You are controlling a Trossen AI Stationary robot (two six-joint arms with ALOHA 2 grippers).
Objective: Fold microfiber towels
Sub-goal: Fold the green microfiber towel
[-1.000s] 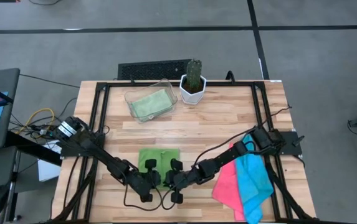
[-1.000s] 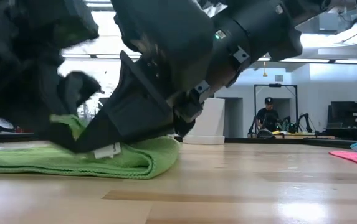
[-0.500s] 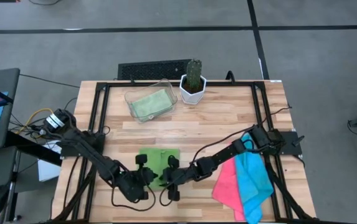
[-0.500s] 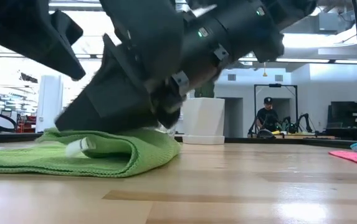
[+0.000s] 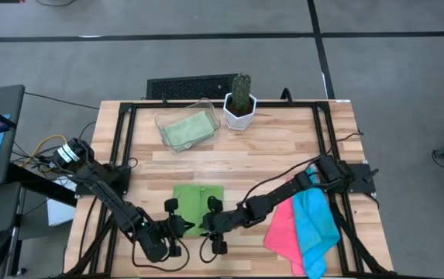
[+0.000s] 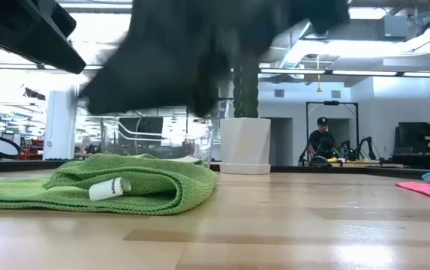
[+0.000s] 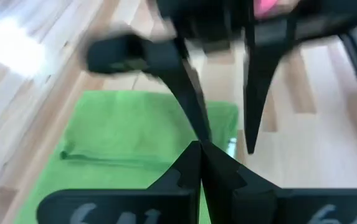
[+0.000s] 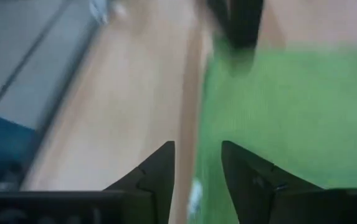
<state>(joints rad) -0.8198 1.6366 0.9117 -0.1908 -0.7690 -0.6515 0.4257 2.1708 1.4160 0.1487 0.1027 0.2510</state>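
your left gripper (image 5: pixel 181 225) sits at the near-left edge of the green towel (image 5: pixel 197 206), its fingers (image 7: pixel 194 163) pressed together and holding nothing; in the left wrist view the two tips meet above the cloth. your right gripper (image 5: pixel 210 222) is just beside it at the towel's near-right edge, fingers (image 8: pixel 159 168) spread apart with a clear gap between them and nothing pinched. from the right wrist view the gap lines up with the towel's edge where cloth meets wood, but you cannot tell whether the tips touch the cloth.

the green towel lies folded on the surface (image 5: pixel 283 147) near the front middle; in the low view it shows a rounded fold at its right side with a small white tag (image 6: pixel 110 188) poking out. a pink towel (image 5: pixel 281 231) and a blue towel (image 5: pixel 313 221) lie overlapping at the front right, under the right arm. a pale green towel (image 5: pixel 186 129) rests in the clear tray (image 5: pixel 204 107) at the back, beside a cactus (image 5: pixel 241 92) in a white pot. in the low view a person (image 6: pixel 321 140) stands far off in the room.
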